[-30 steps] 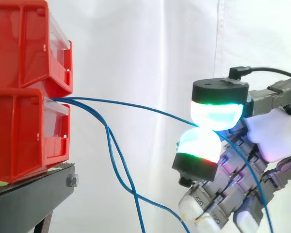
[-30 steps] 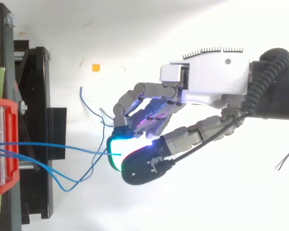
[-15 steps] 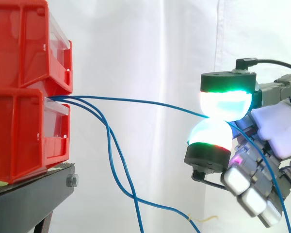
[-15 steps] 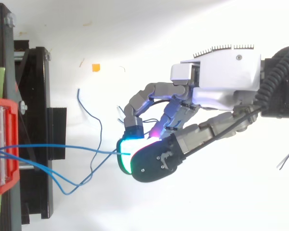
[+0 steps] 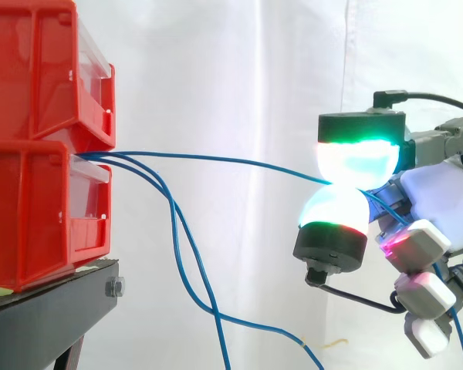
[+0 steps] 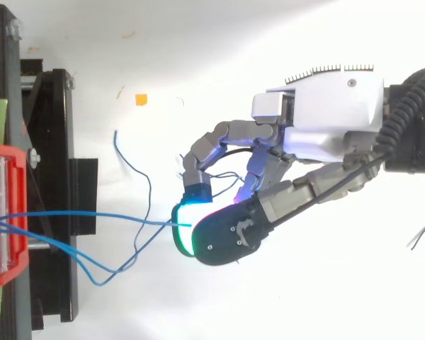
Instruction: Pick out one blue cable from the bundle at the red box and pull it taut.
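I saw the hand (image 5: 440, 202) pinching one blue cable (image 5: 216, 159) between two glowing pads (image 5: 353, 165), one above the other, closed tight on it, with the other fingers bent below. That cable left the front lip of the lower red bin (image 5: 31, 216), which sat at the right end of the black stand (image 5: 46, 316) under the upper red bin (image 5: 38, 69). It ran almost straight across to the pinch. Two loose blue cables (image 5: 191, 270) drooped from the same lip, hanging down past the stand's end
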